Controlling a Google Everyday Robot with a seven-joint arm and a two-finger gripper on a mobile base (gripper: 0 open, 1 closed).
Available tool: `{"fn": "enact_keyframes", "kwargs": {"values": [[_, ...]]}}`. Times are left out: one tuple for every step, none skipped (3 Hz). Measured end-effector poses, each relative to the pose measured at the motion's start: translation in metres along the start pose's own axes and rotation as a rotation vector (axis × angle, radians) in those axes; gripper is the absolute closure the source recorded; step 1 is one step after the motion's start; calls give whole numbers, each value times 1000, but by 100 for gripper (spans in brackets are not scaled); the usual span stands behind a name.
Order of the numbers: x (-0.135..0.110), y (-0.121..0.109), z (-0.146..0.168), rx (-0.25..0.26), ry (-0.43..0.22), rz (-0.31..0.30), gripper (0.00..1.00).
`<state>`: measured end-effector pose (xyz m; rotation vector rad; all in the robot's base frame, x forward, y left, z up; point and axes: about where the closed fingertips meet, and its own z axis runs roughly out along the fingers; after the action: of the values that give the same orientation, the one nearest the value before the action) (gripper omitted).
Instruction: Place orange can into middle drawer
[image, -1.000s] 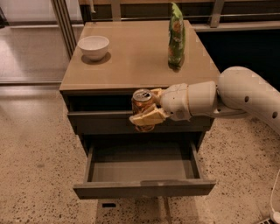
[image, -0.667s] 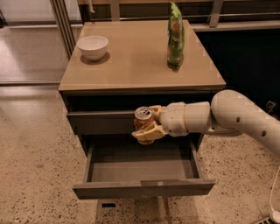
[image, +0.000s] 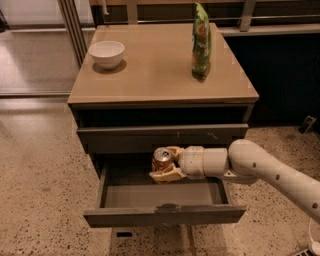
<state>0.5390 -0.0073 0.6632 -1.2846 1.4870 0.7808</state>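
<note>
Speckled floor (image: 40, 175) spreads around a tan counter (image: 155, 75). On top, a white bowl (image: 106, 52) sits near the back left corner, and a green snack bag (image: 201, 42) stands by the right edge. Below the front edge, the gripper (image: 167, 165) squeezes the orange can (image: 161, 156) over the open middle drawer (image: 130, 216).

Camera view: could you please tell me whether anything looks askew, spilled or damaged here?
Nothing serious. The end effector grips the orange can over the open middle drawer; bowl and green bag stand upright on the cabinet top. Only small pale scratches mark the drawer front above.
</note>
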Motion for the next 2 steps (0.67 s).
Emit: {"fn": "enact_keyframes", "kwargs": {"values": [[0,0,0,0,0,1,100],[10,4,5,-36,37,-48,100]]}}
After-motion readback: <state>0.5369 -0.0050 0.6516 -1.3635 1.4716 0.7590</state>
